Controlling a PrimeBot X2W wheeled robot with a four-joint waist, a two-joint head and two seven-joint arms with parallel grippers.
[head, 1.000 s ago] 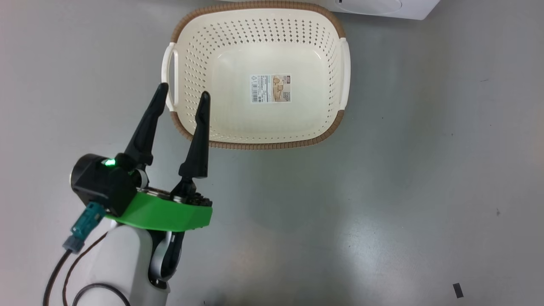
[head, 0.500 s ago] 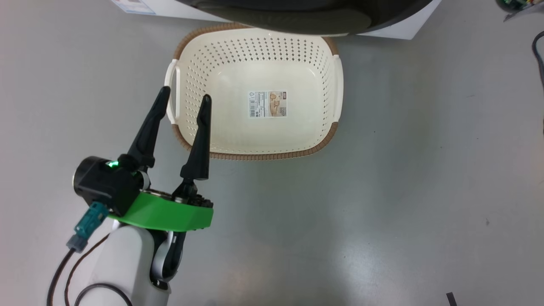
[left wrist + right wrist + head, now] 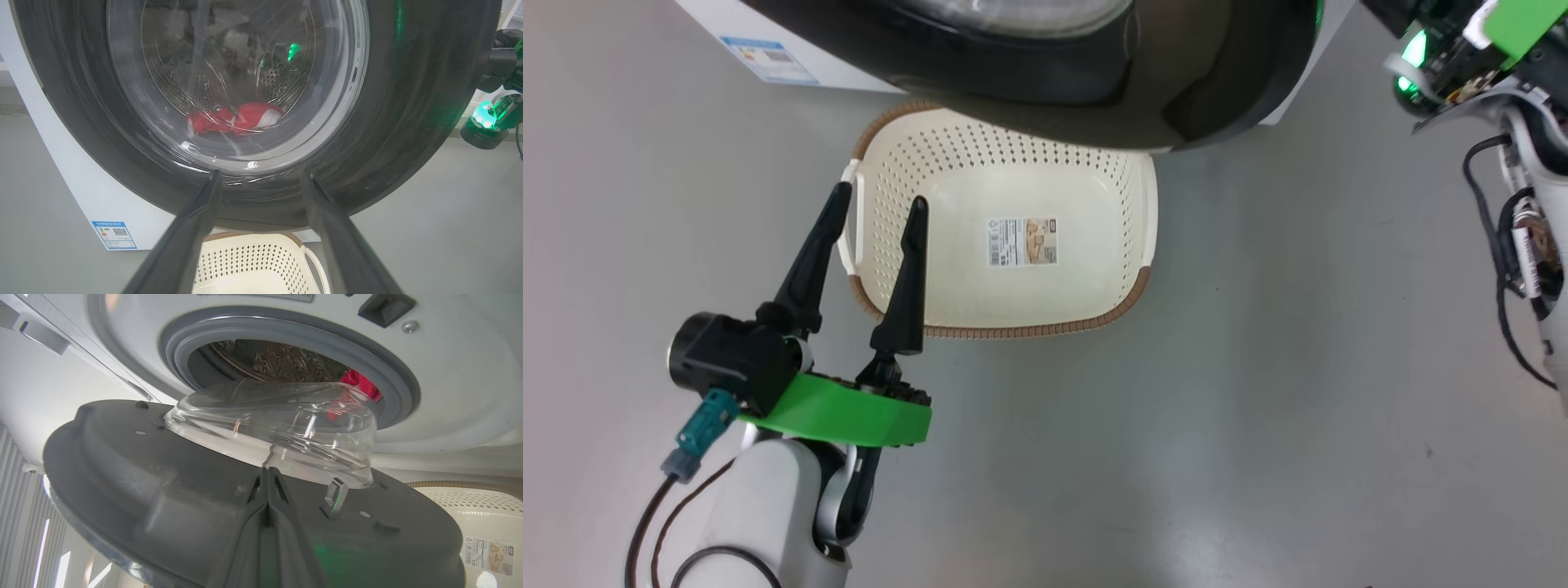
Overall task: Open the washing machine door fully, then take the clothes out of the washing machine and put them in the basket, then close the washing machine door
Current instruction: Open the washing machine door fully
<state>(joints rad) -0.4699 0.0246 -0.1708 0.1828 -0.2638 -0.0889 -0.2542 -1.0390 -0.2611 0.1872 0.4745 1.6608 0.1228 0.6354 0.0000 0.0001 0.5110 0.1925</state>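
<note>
The washing machine door [image 3: 1045,73], black-rimmed with a clear glass bowl [image 3: 273,420], stands partly open above the far end of the basket [image 3: 1131,237]. My right gripper [image 3: 267,472] is shut, its fingertips lying against the door's grey inner face [image 3: 122,490]. Red clothes [image 3: 235,119] lie in the drum, seen through the glass and at the opening [image 3: 359,381] of the white washing machine [image 3: 61,175]. My left gripper [image 3: 877,198] is open and holds nothing, hovering at the basket's left side and pointing at the door [image 3: 408,102].
The cream basket, with only a paper label [image 3: 1023,241] inside, stands on the grey floor right in front of the machine. My right arm's wrist and cables [image 3: 1503,204] are at the far right. Bare floor [image 3: 1217,449] lies around the basket.
The head camera has tilted up, so the basket sits lower in the picture and the door's black rim and my right arm have come into view. My left gripper stays open in place.
</note>
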